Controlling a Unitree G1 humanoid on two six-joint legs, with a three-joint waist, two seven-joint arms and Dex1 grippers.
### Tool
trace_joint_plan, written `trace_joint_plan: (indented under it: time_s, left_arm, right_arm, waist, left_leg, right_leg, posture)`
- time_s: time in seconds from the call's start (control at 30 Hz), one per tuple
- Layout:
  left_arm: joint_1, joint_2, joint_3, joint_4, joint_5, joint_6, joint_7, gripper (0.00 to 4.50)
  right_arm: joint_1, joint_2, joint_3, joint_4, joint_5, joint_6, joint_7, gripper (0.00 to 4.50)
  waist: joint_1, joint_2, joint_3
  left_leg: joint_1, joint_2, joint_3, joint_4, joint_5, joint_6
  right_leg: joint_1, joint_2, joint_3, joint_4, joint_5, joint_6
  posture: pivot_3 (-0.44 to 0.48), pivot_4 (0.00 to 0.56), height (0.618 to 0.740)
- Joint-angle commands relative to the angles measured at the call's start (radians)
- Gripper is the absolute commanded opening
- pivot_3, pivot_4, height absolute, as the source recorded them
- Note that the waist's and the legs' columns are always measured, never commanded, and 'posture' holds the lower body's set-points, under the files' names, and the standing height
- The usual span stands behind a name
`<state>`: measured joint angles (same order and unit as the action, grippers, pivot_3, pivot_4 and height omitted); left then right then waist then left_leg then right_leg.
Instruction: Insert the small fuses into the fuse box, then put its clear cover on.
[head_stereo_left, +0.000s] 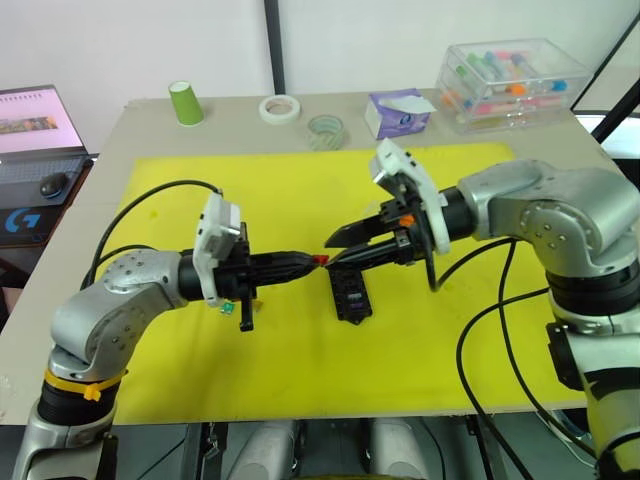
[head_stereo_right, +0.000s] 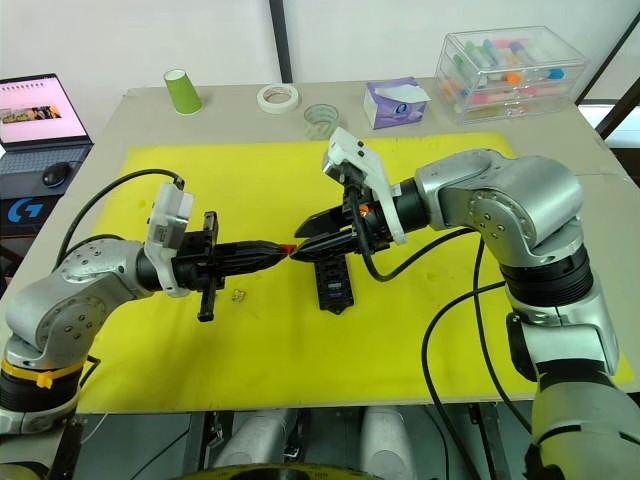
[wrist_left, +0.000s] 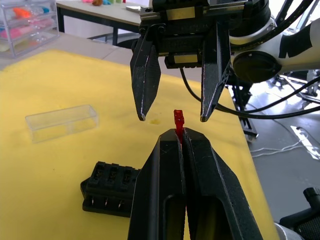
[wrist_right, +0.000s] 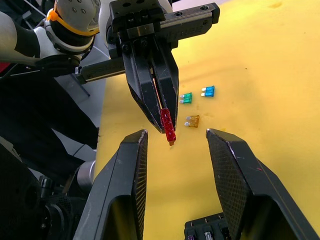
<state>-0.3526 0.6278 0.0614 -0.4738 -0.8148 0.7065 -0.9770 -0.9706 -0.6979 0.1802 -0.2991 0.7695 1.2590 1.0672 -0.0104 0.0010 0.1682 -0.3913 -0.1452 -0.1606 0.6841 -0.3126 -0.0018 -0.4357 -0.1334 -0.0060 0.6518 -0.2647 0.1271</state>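
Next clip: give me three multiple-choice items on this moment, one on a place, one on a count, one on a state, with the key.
1. Where is the red fuse?
A. In the fuse box
B. Pinched in the left end effector
C. Lying on the yellow mat

2. How many loose fuses lie together on the yellow mat in the right wrist view?
A. One
B. Three
C. Six

3. How does the right end effector stand?
A. Open
B. Shut on the clear cover
C. Shut on a fuse

Key: 1 B, the left end effector clamps it at its tips. 2 B, green, blue and amber. 3 A, the right end effector has its fingers spread either side of the fuse.
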Motion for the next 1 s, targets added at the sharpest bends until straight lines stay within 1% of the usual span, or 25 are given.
trace_joint_plan:
  time_s: [0.03,0.47,0.5,0.53,0.67,0.93,1.0]
  left_arm:
    - [-0.008,0.009,0.005,-0.008,0.004,-0.023,0.003,0.00]
    - [-0.011,0.011,0.006,-0.002,0.004,-0.023,0.003,0.00]
    - [-0.012,0.011,0.006,-0.002,0.004,-0.023,0.003,0.00]
    - [-0.011,0.012,0.005,-0.003,0.005,-0.024,0.003,0.00]
    - [-0.012,0.010,0.003,-0.006,0.006,-0.022,0.006,0.00]
    - [-0.016,0.008,0.002,-0.006,0.004,-0.020,0.013,0.00]
    - [-0.019,0.024,-0.005,-0.005,0.003,0.008,0.019,0.00]
  right_arm:
    - [-0.023,-0.011,-0.013,-0.022,0.012,-0.018,0.003,1.91]
    - [-0.025,-0.006,-0.002,-0.023,0.005,-0.028,0.000,1.91]
    - [-0.024,-0.006,-0.002,-0.024,0.005,-0.029,-0.001,1.57]
    - [-0.024,-0.007,-0.002,-0.024,0.006,-0.030,-0.001,1.39]
    - [-0.023,-0.007,-0.003,-0.026,0.008,-0.033,0.000,0.05]
    - [-0.022,-0.009,0.006,-0.030,0.005,-0.039,0.000,0.05]
    - [-0.024,-0.011,0.008,-0.031,0.003,-0.040,-0.001,0.05]
  waist:
    - [0.000,0.000,0.000]
    - [0.000,0.000,0.000]
    - [0.000,0.000,0.000]
    - [0.000,0.000,0.000]
    - [0.000,0.000,0.000]
    - [0.000,0.000,0.000]
    - [0.000,0.000,0.000]
  left_leg:
    - [0.000,0.000,0.000,0.000,0.000,0.000]
    - [0.000,0.000,0.000,0.000,0.000,0.000]
    - [0.000,0.000,0.000,0.000,0.000,0.000]
    - [0.000,0.000,0.000,0.000,0.000,0.000]
    - [0.000,0.000,0.000,0.000,0.000,0.000]
    - [0.000,0.000,0.000,0.000,0.000,0.000]
    - [0.000,0.000,0.000,0.000,0.000,0.000]
  right_leg:
    - [0.000,0.000,0.000,0.000,0.000,0.000]
    - [0.000,0.000,0.000,0.000,0.000,0.000]
    - [0.000,0.000,0.000,0.000,0.000,0.000]
    - [0.000,0.000,0.000,0.000,0.000,0.000]
    - [0.000,0.000,0.000,0.000,0.000,0.000]
    - [0.000,0.000,0.000,0.000,0.000,0.000]
    - [0.000,0.000,0.000,0.000,0.000,0.000]
  posture:
    - [0.000,0.150,0.740]
    - [0.000,0.150,0.740]
    - [0.000,0.150,0.740]
    - [0.000,0.150,0.740]
    - [0.000,0.150,0.740]
    - [0.000,0.150,0.740]
    - [0.000,0.150,0.740]
